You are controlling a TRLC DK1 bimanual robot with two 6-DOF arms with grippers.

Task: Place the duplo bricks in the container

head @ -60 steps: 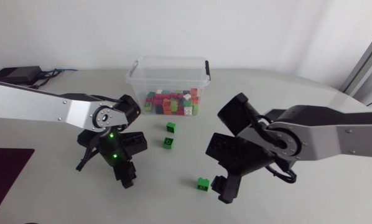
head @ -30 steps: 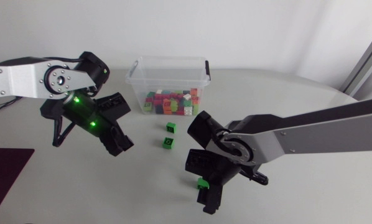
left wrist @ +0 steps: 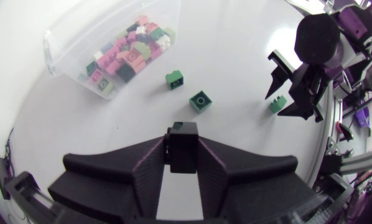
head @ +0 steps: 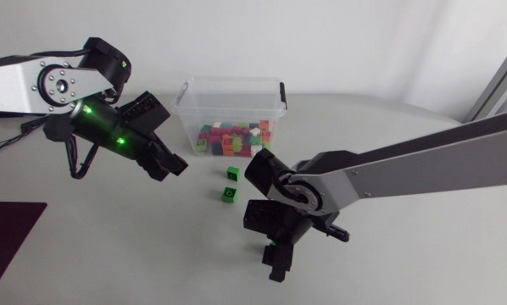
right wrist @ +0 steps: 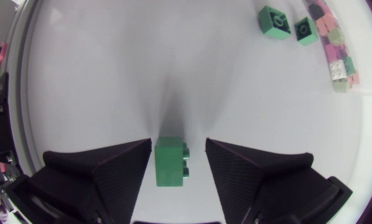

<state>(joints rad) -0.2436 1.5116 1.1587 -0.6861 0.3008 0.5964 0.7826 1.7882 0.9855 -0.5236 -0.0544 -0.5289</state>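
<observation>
Hanging over the table's [head: 406, 246] left part, the left gripper [head: 173, 165] pinched a dark brick [left wrist: 183, 149] between both fingers, clear of the surface. Right of it stood the clear container [head: 184, 114], open on top, with many coloured bricks [head: 232, 140] on its floor. Near the container's front wall a green brick [head: 232, 173] lay on the table, and a second green brick [head: 228, 194] lay just beside it. Further right, the right gripper [right wrist: 179, 149] was down at the table with fingers spread; a third green brick [right wrist: 170, 162] sat between them, close to one finger and apart from the other
</observation>
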